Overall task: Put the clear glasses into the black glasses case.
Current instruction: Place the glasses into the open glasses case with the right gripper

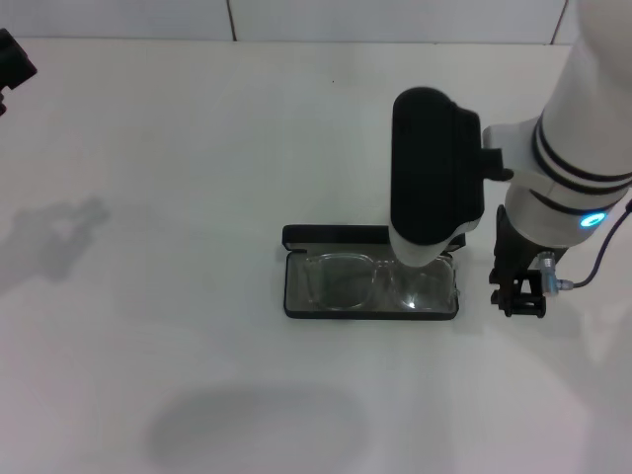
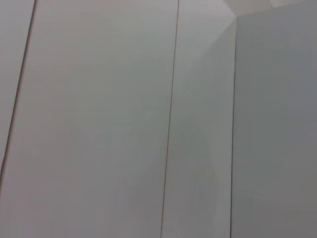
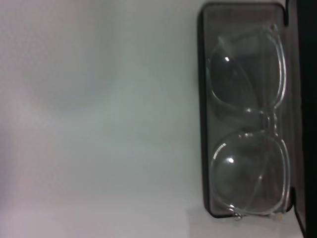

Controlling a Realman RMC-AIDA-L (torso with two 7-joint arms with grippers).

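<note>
Fingers of the right gripper [image 1: 519,296] hang just off the right end of the case, low over the table [image 1: 178,178]; whether they stand open or closed cannot be told, and nothing shows in them. The right arm's black forearm housing covers part of the case's right half in the head view. The clear glasses [image 3: 250,131] lie folded inside the open black case [image 1: 296,296], lenses up on the grey lining, lid standing behind. The left gripper [image 1: 12,64] sits parked at the table's far left edge.
</note>
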